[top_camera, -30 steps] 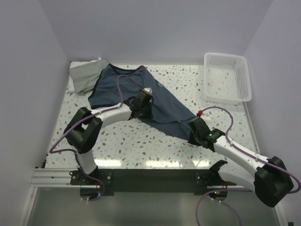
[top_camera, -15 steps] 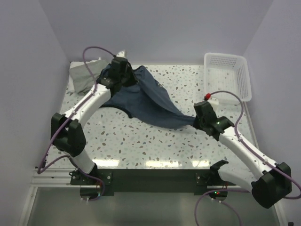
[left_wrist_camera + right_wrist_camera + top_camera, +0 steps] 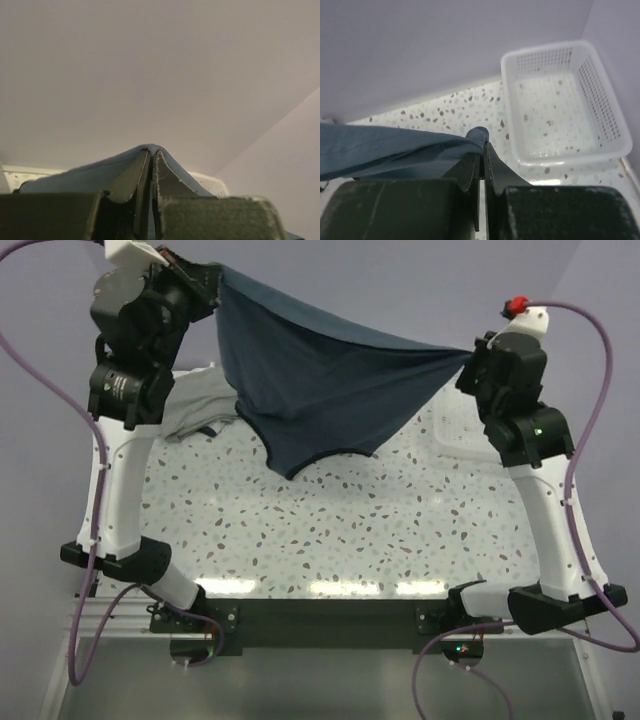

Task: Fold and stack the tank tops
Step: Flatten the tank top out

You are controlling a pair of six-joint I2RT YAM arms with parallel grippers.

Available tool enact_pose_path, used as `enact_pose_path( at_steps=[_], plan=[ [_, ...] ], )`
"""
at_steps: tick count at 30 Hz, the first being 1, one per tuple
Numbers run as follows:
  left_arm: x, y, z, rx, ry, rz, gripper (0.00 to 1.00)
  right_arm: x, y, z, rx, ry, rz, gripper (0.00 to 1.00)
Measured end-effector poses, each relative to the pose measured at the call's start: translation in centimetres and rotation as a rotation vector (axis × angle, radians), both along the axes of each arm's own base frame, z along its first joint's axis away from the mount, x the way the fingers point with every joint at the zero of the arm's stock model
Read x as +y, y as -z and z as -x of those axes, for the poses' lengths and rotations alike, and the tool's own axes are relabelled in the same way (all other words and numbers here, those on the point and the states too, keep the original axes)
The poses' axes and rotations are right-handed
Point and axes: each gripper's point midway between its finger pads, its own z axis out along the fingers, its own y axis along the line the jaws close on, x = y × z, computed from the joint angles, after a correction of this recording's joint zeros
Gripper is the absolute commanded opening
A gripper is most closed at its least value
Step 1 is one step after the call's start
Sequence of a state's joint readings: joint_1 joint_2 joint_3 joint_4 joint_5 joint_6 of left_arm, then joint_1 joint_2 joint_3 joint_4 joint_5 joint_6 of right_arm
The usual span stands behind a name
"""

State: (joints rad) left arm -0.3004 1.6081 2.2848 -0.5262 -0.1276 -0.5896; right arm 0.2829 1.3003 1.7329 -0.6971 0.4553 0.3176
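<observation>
The navy blue tank top (image 3: 320, 390) hangs in the air, stretched between both grippers high above the table, its lower part sagging toward the speckled surface. My left gripper (image 3: 212, 282) is shut on its upper left corner; navy cloth (image 3: 100, 172) drapes over the closed fingers. My right gripper (image 3: 470, 358) is shut on its right corner; a navy fold (image 3: 395, 150) shows pinched at the fingertips. The grey tank top (image 3: 195, 410) lies crumpled on the table at the far left, partly hidden behind the left arm and the navy top.
A white mesh basket (image 3: 605, 120) stands at the far right of the table, mostly hidden behind the right arm in the top view. The speckled table (image 3: 350, 530) has walls at the back and both sides.
Both arms have risen high and moved apart, lifting the navy tank top off the table and stretching it in the air between them.
</observation>
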Motion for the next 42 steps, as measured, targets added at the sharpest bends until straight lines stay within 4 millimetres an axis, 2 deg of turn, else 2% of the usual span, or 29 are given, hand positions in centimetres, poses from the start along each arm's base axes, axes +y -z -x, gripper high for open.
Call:
enact_pose_path(
  at_steps=[5,8,13,17,19,21,22,25,26,27,32,33,35,37,38,40,42],
  plan=[
    [3.0,-4.2,4.6,-0.098,-0.077,0.03,0.0,-0.9,-8.4,2.1,-0.182,-0.017,0.031,0.0],
    [4.3,-5.8,6.9,-0.143,-0.109,0.039,0.0,-1.4,-12.0,3.9,-0.27,-0.026,0.035,0.0],
    [5.7,-7.2,9.2,-0.184,-0.146,0.057,0.0,-1.6,-15.7,6.4,-0.374,-0.061,0.03,0.0],
    [5.9,-7.0,8.7,-0.18,-0.166,0.058,0.0,-1.1,-17.3,6.5,-0.423,-0.088,0.024,0.0],
    [5.7,-6.3,7.5,-0.162,-0.174,0.052,0.0,-0.7,-17.6,5.5,-0.434,-0.096,0.024,0.0],
    [5.4,-4.8,5.7,-0.131,-0.18,0.036,0.0,0.2,-17.3,3.6,-0.432,-0.115,0.025,0.0],
    [5.2,-4.1,4.8,-0.115,-0.182,0.029,0.0,0.7,-17.0,2.4,-0.426,-0.125,0.027,0.0],
    [4.8,-0.4,0.3,-0.042,-0.176,-0.007,0.0,2.7,-15.1,-2.2,-0.395,-0.167,0.034,0.0],
    [4.6,1.3,-1.5,-0.011,-0.168,-0.019,0.0,3.5,-14.2,-4.1,-0.38,-0.184,0.038,0.0],
    [4.3,2.9,-3.4,0.019,-0.156,-0.029,0.0,4.6,-12.2,-6.7,-0.344,-0.209,0.046,0.0],
    [2.7,11.8,-12.7,0.139,-0.084,-0.067,0.0,9.1,-3.9,-17.3,-0.212,-0.297,0.065,0.0],
    [2.4,12.9,-14.3,0.152,-0.07,-0.07,0.0,9.8,-2.4,-19.1,-0.194,-0.312,0.066,0.0],
    [1.9,13.8,-17.2,0.137,-0.041,-0.065,0.0,10.8,-0.3,-22.0,-0.179,-0.32,0.069,0.0],
    [1.7,13.3,-19.5,0.077,-0.014,-0.054,0.0,11.3,0.9,-23.8,-0.183,-0.321,0.07,0.0],
    [1.8,12.7,-20.0,0.04,-0.004,-0.041,0.0,11.4,0.9,-24.2,-0.197,-0.319,0.07,0.0],
    [2.3,11.0,-20.2,-0.027,0.006,-0.024,0.0,11.3,-0.3,-24.3,-0.24,-0.311,0.07,0.0],
    [3.2,7.5,-19.6,-0.148,0.003,-0.006,0.0,11.0,-3.8,-23.8,-0.341,-0.297,0.064,0.0]
  ],
)
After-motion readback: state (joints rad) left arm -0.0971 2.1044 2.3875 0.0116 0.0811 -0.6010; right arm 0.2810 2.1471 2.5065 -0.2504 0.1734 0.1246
